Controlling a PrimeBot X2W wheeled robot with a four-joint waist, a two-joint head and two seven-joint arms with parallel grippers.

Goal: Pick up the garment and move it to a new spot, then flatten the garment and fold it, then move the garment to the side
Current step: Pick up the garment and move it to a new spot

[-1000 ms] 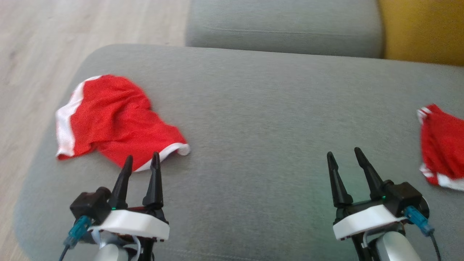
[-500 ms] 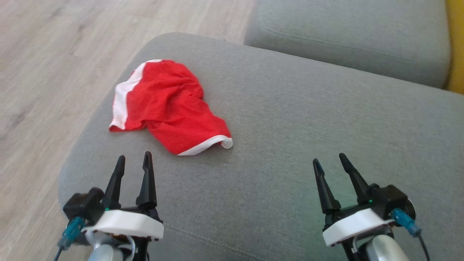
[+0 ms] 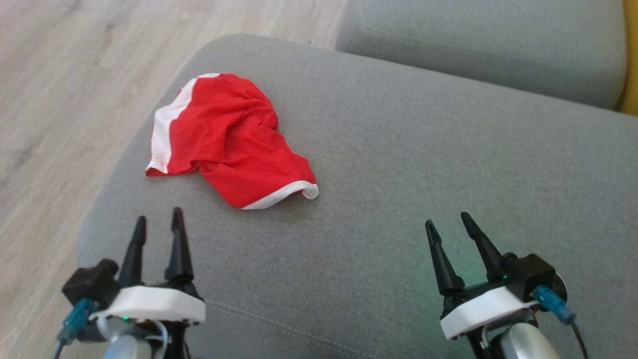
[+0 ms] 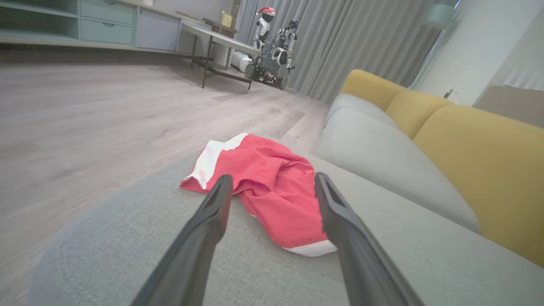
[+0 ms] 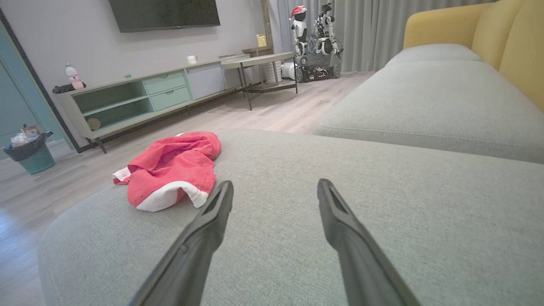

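One garment [image 3: 227,139], red with white bands, lies crumpled on the near seat cushion [image 3: 398,174], toward the cushion's left end and close to the rounded edge above the floor [image 3: 60,75]. Nothing holds it.

Two grippers, each with two dark fingers. The left gripper [image 3: 158,214] hovers over the cushion just short of the garment and apart from it, fingers spread wide and empty. In the left wrist view the garment sits between and beyond the two fingertips. The right gripper [image 3: 446,219] hovers over bare cushion well to the right of the garment, fingers likewise spread wide and empty.

Three grey seat cushions: the near one, a second cushion [image 3: 478,45] butting against it farther back, and a third beyond that. A yellow backrest [image 4: 480,170] runs along the right side of all three.

The floor is pale wood plank. Across the room stand one long cabinet [image 5: 140,95] with green drawers, one dark screen [image 5: 163,15] on the wall above it, one small table [image 5: 259,59], one basket [image 5: 32,155] at the far left, one other robot [image 5: 314,42] in a red hat, and grey curtains [image 5: 365,25].
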